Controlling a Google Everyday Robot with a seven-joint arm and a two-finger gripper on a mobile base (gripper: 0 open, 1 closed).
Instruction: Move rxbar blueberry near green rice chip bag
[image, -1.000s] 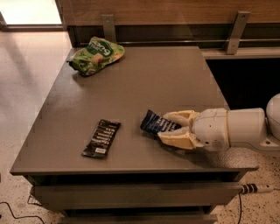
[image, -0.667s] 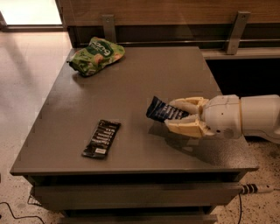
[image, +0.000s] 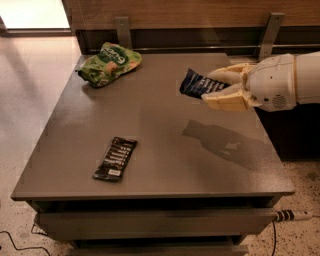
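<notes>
Camera view: the gripper (image: 212, 88) is on the right, up in the air over the back-right part of the table (image: 155, 120). Its 2 tan fingers (image: 227, 75) pinch the blue bar (image: 196, 84) btw them, one on top & one under. The bar sticks out to the left of the fingers, tilted, w/ white letters on it. It does not touch the table. A dark shadow (image: 225, 145) lies on the top below it. The white arm (image: 285, 80) goes off the right edge. The green bag (image: 109, 64) lies at the back-left corner of the table, well apart from the blue bar. A black bar (image: 115, 158) lies flat near the front-left, far from both. A cord (image: 292, 216) shows at the low right.
</notes>
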